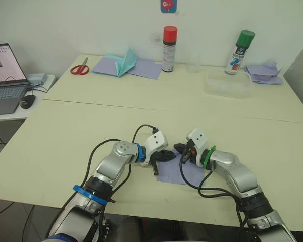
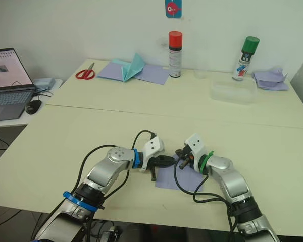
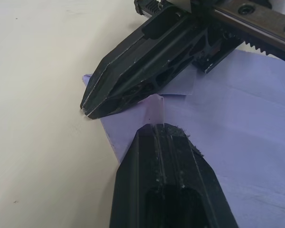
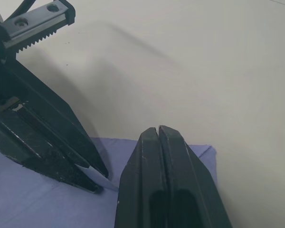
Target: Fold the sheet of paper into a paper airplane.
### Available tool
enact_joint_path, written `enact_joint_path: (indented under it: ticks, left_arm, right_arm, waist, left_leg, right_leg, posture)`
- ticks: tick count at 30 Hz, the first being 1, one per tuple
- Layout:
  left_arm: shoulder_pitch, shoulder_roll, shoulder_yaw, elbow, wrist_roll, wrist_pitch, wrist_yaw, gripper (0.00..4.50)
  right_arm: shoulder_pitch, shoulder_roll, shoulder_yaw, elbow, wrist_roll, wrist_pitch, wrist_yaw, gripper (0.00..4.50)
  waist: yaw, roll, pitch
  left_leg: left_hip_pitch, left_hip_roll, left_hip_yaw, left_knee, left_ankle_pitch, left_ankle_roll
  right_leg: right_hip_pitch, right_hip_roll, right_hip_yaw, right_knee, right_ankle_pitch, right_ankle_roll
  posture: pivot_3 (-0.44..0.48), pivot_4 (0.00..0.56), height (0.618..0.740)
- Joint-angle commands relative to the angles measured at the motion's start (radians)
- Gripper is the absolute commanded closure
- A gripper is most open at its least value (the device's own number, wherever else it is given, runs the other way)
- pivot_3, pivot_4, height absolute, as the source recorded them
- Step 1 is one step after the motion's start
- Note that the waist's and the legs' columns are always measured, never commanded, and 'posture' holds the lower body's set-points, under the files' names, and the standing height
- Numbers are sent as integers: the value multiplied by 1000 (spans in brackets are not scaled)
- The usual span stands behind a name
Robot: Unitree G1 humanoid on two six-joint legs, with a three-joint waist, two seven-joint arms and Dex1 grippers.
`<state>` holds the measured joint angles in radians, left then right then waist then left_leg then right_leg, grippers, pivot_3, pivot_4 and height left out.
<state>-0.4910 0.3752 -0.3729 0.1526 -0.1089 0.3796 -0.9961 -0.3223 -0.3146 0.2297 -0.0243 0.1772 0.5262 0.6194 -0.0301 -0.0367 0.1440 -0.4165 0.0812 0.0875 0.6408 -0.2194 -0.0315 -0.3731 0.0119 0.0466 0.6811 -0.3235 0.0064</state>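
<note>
The sheet of paper [image 1: 179,174], pale lavender-blue with faint straight creases, lies flat near the table's front edge between my two arms. My left gripper [image 1: 165,157] is at the sheet's far left corner, shut, and a small flap of paper [image 3: 156,108] stands up from its tips. My right gripper [image 1: 181,149] faces it from the right along the sheet's far edge. Its fingers [image 4: 159,142] are pressed shut, tips down on the paper's edge [image 4: 199,154], and nothing visible sits between them. The two grippers' tips almost touch.
At the table's back stand red scissors [image 1: 80,68], lavender sheets with a teal paper shape [image 1: 125,64], a red-capped can [image 1: 169,49], a green-capped can [image 1: 239,52], a clear plastic box [image 1: 228,83] and crumpled lavender paper [image 1: 264,73]. A laptop [image 1: 5,78] sits on a side table at left.
</note>
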Motion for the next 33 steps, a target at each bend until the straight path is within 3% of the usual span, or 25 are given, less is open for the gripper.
enact_joint_path:
  ticks: [1, 6, 10, 16, 20, 23, 27, 33]
  left_arm:
    - [24, 29, -28, -2, 34, 3, -12, 4480]
    - [32, 62, -27, -19, 28, -40, -34, 4480]
    - [45, 87, 25, -79, -51, -8, -79, 3510]
    - [44, 154, 162, -175, -175, 128, -87, 1574]
    - [14, 113, 200, -137, -177, 117, -21, 292]
    - [12, 47, 180, -121, -164, 86, 22, 519]
    - [30, -12, 130, -96, -117, 54, 67, 1769]
    - [87, -14, 64, -10, -39, -18, 81, 3780]
  right_arm:
    - [9, -20, 20, 33, -22, 3, 20, 4500]
    - [16, -42, 21, 35, -20, -6, 45, 4500]
    - [18, -48, 25, 35, -23, -10, 55, 4500]
    - [21, -48, 24, 29, -22, -11, 55, 4500]
    - [25, -59, 21, 20, -19, -11, 63, 4500]
    - [27, -69, 23, 12, -18, -10, 70, 4500]
    - [24, -77, 21, 7, -17, -9, 75, 4500]
    - [19, -61, 7, -24, -1, -8, 69, 4500]
  waist:
    - [0, 0, 0]
    - [-1, 0, 0]
    - [-1, 1, 0]
    - [-1, 1, 1]
    - [0, 1, 1]
    - [1, 1, 1]
    - [1, 1, 1]
    - [1, 1, 1]
  left_leg:
    - [0, 0, 0, 0, 0, 0]
    - [0, 0, 0, -1, 0, 0]
    - [0, 1, 0, -2, 0, 0]
    - [0, 1, 0, -2, 0, 0]
    - [0, 0, 0, -1, 0, 0]
    - [0, -1, 0, -1, 0, 0]
    - [-1, -1, 0, -1, 0, 0]
    - [-1, -1, 0, -2, 0, 0]
  right_leg:
    - [0, 0, 0, 0, 0, 0]
    - [0, 0, 0, 0, 0, 0]
    - [-1, 0, 0, 0, 0, 0]
    - [-1, -1, -1, 0, 0, 0]
    - [0, -1, -1, 0, 0, 0]
    - [0, -2, -1, 0, 0, 0]
    - [0, -2, -1, 0, 0, 0]
    - [-1, -2, -1, 0, 0, 0]
  posture:
    - [0, 150, 740]
    - [0, 150, 740]
    - [0, 150, 740]
    - [0, 150, 740]
    - [0, 150, 740]
    - [0, 150, 740]
    - [0, 150, 740]
    - [0, 150, 740]
